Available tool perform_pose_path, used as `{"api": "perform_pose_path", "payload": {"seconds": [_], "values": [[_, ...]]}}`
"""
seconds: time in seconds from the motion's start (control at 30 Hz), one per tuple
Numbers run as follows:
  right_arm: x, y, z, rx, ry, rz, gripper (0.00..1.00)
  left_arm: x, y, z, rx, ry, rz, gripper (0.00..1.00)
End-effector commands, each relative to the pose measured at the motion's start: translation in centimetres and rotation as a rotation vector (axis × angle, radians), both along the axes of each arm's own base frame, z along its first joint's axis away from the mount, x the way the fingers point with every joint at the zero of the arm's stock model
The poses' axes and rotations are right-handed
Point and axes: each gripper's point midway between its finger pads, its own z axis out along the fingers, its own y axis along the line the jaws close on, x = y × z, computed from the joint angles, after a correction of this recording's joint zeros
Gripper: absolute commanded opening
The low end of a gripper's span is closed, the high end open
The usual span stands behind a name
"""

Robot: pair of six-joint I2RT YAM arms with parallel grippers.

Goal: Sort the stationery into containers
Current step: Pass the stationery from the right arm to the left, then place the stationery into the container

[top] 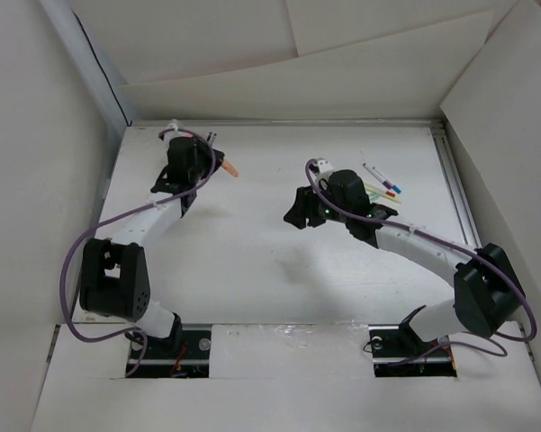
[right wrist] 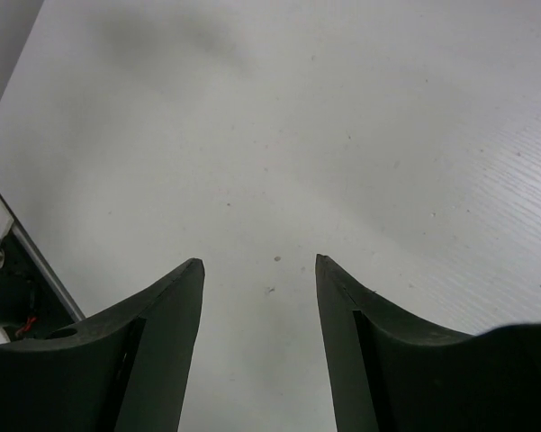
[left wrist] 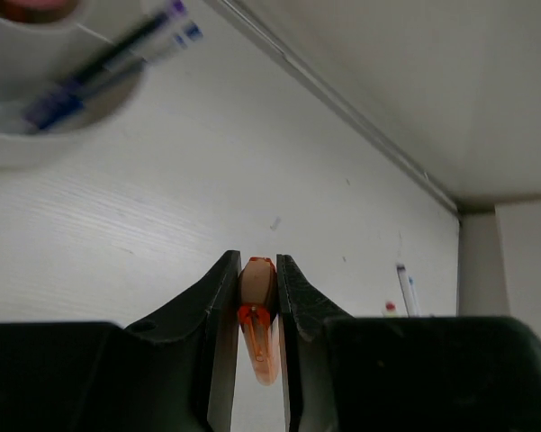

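My left claw (left wrist: 256, 270) is pinched tight on the orange piece (left wrist: 257, 301), near the white cup (left wrist: 18, 148). My right claw (right wrist: 256, 263) gapes wide, holding nothing; loose pens (top: 383, 184) lie beside its arm.

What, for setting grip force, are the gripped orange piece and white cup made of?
Orange piece: likely plastic, glossy, its orange end translucent, its tip opaque tan. White cup: probably smooth plastic, with an even white wall; blurred, so unsure.
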Motion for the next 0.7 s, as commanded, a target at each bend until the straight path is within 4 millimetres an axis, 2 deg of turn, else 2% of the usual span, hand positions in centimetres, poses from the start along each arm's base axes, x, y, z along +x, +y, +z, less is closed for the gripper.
{"api": "perform_pose_path", "payload": {"seconds": [0.0, 0.03, 0.07, 0.2, 0.27, 0.3, 0.37, 0.4, 0.43, 0.53, 0.6, 0.63, 0.67], "values": [[1.2, -0.8, 2.2, 0.037, -0.072, -0.065, 0.59, 2.7, 5.4, 3.5, -0.029, -0.066, 0.191, 0.00], [1.1, -0.9, 1.7, 0.035, -0.057, -0.069, 0.59, 3.1, 6.9, 3.4, -0.016, -0.058, 0.239, 0.00], [1.4, -1.3, 1.7, 0.032, -0.060, -0.086, 0.59, 3.4, 9.6, 3.8, 0.011, -0.064, 0.321, 0.00], [1.6, -1.6, 2.1, 0.043, -0.062, -0.099, 0.59, 4.3, 15.2, 4.6, 0.096, -0.049, 0.471, 0.00], [1.5, -1.7, 1.7, 0.038, -0.055, -0.099, 0.59, 4.4, 16.6, 4.5, 0.157, -0.026, 0.507, 0.00], [1.5, -1.7, 1.7, 0.038, -0.055, -0.099, 0.59, 4.5, 18.1, 4.2, 0.193, -0.012, 0.555, 0.00], [1.5, -1.7, 1.7, 0.038, -0.055, -0.099, 0.59, 4.9, 19.1, 5.2, 0.233, -0.014, 0.596, 0.00], [1.5, -1.7, 1.7, 0.038, -0.055, -0.099, 0.59, 5.1, 19.5, 4.4, 0.269, 0.010, 0.607, 0.00], [1.5, -1.7, 1.7, 0.038, -0.055, -0.099, 0.59, 5.5, 19.7, 5.2, 0.268, -0.006, 0.619, 0.00], [1.5, -1.7, 1.7, 0.038, -0.055, -0.099, 0.59, 5.9, 20.2, 3.9, 0.311, 0.038, 0.628, 0.00], [1.5, -1.6, 2.3, 0.049, -0.069, -0.099, 0.59, 6.4, 20.4, 3.8, 0.316, 0.038, 0.639, 0.00], [1.5, -1.6, 2.3, 0.049, -0.069, -0.099, 0.59, 6.5, 20.6, 2.7, 0.328, 0.066, 0.643, 0.00], [1.5, -1.7, 2.1, 0.049, -0.069, -0.099, 0.59, 6.7, 20.6, 2.7, 0.328, 0.067, 0.643, 0.00]]}}
